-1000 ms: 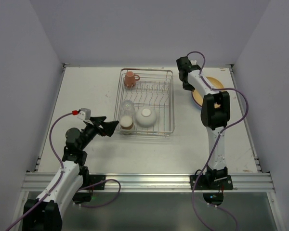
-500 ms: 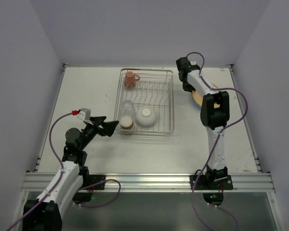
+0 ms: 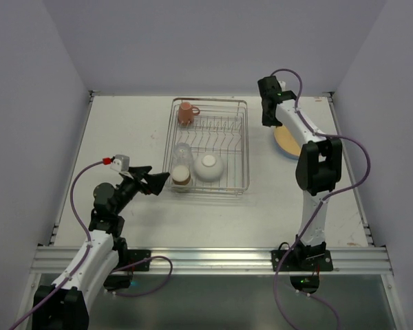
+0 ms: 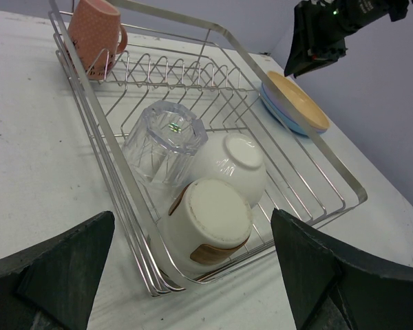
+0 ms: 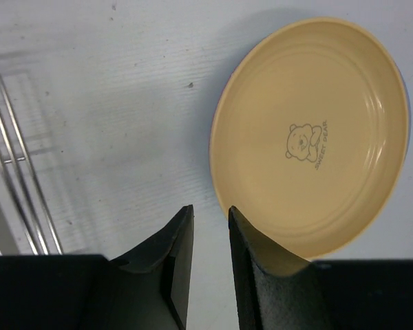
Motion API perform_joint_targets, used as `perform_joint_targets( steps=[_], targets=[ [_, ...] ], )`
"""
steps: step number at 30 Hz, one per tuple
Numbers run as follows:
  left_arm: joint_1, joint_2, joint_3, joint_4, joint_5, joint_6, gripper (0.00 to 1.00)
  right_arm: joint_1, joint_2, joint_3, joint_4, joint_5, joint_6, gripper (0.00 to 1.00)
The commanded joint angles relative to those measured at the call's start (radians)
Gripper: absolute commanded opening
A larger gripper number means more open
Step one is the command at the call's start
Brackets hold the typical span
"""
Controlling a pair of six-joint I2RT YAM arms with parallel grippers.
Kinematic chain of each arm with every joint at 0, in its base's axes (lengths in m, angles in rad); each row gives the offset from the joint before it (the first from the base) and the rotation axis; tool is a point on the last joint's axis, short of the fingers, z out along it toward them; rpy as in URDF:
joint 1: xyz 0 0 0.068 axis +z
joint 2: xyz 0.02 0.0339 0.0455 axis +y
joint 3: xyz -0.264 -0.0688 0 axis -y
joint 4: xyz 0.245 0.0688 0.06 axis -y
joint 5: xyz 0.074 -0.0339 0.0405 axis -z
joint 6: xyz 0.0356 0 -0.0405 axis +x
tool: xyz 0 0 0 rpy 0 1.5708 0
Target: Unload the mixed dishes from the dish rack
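jaws of the left gripper [image 3: 158, 175] stand wide apart and hold nothing. it sits just off the near left corner of the dish rack [image 3: 247, 148], aimed into it, and in the left wrist view its two fingers frame the rack's near end. inside the rack, tight in that near left corner, a small brown cup [image 4: 206, 227] sits tilted against the wire wall, with its pale base turned up toward the wrist camera. just beyond it, along the rack's left wall, a clear glass [image 4: 164, 141] stands upside down, touching the cup. at the rack's far left corner a salmon-pink mug [image 4: 95, 31] leans base-up on the wires, handle to the right. a white bowl [image 4: 230, 165] rests upside down at the rack's near middle, just beside the glass and cup. a row of upright tines [image 3: 217, 127] runs across the rack's far half, right of the mug.

off the rack's far right corner the right gripper [image 5: 210, 210] points down at the table [image 3: 124, 124]. its fingers are a narrow gap apart with nothing between them. just right of it, apart from the rack, the three plates [image 5: 310, 137] lie stacked flat on the table. the yellow-orange one is on top and bears a small bear print, with lilac and blue rims showing beneath it.
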Motion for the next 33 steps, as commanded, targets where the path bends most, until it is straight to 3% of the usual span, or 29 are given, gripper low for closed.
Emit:
perform_joint_targets(
  steps=[1, 5, 12, 17, 25, 33],
  targets=[
    [-0.004, -0.006, -0.001, 0.027, 0.008, 0.012, 1.0, 0.007, -0.117, -0.03, 0.053, -0.048, 0.015, 0.3],
    [-0.004, -0.006, 0.001, 0.027, 0.008, 0.012, 1.0, 0.011, -0.178, -0.103, 0.082, -0.072, 0.022, 0.31],
    [-0.005, -0.004, 0.002, 0.015, -0.004, 0.015, 1.0, 0.01, -0.313, -0.268, 0.211, -0.169, 0.035, 0.41],
    [-0.004, -0.004, 0.013, -0.001, -0.019, 0.021, 1.0, 0.011, -0.442, -0.402, 0.309, -0.289, 0.033, 0.68],
    [-0.004, 0.019, 0.045, -0.068, -0.049, 0.006, 1.0, 0.018, -0.565, -0.512, 0.417, -0.416, 0.036, 0.98],
    [-0.004, 0.008, 0.105, -0.125, -0.018, -0.002, 1.0, 0.024, -0.646, -0.562, 0.467, -0.488, 0.044, 0.99]
  ],
)
